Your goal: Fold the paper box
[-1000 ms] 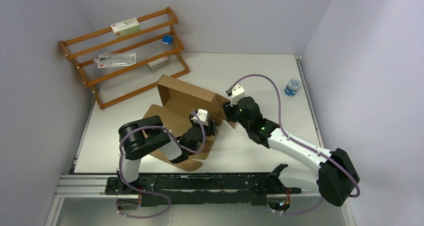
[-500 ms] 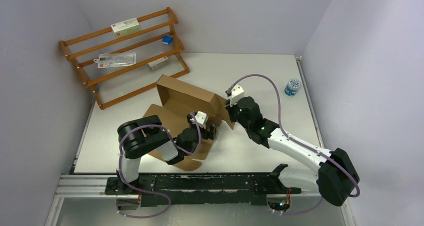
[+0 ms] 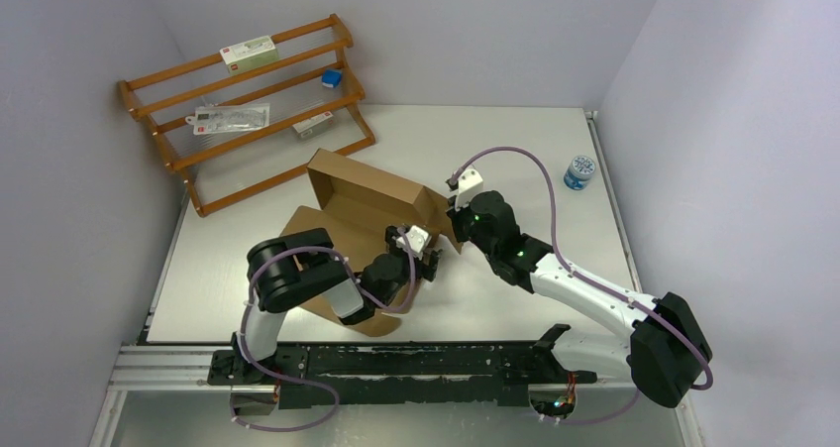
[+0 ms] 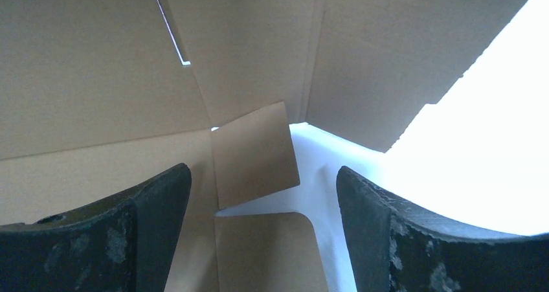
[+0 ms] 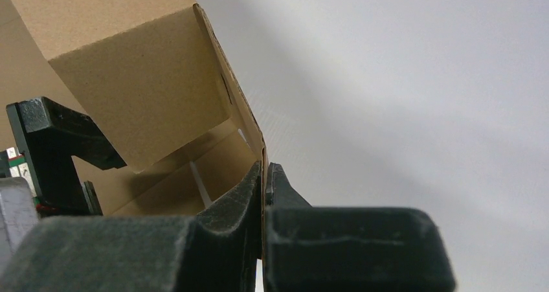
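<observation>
Your right gripper is clamped on a wall edge of the paper box, mid-table. Your left gripper gapes wide over a small flap. The wooden rack stands behind the box; a blue-lidded jar sits well apart.

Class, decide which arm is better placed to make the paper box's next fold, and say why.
Right, most likely: the right end effector is shut on a raised panel edge of the paper box. The left end effector is open, holding nothing.
</observation>
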You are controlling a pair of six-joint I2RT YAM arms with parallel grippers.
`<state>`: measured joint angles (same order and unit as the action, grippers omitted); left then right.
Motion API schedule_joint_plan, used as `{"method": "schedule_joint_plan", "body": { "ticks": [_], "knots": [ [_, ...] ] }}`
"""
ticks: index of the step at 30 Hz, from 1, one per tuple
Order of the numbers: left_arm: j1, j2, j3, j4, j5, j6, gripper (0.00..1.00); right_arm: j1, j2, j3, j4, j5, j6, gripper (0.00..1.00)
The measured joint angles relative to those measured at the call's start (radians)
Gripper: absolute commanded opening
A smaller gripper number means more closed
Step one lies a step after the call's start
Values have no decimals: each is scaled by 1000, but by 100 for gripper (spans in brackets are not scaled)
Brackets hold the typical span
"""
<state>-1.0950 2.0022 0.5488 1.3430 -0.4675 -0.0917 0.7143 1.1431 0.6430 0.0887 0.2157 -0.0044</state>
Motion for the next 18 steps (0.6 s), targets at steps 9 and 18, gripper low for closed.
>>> {"method": "schedule_joint_plan", "body": {
  "ticks": [9, 18],
  "knots": [
    [-13, 9, 58, -83, -210, 8, 83, 0, -2, 0, 1, -8, 0, 0],
    [-15, 2, 55, -77, -307, -2, 78, 0, -11, 0, 1, -11, -5, 0]
  ]
}}
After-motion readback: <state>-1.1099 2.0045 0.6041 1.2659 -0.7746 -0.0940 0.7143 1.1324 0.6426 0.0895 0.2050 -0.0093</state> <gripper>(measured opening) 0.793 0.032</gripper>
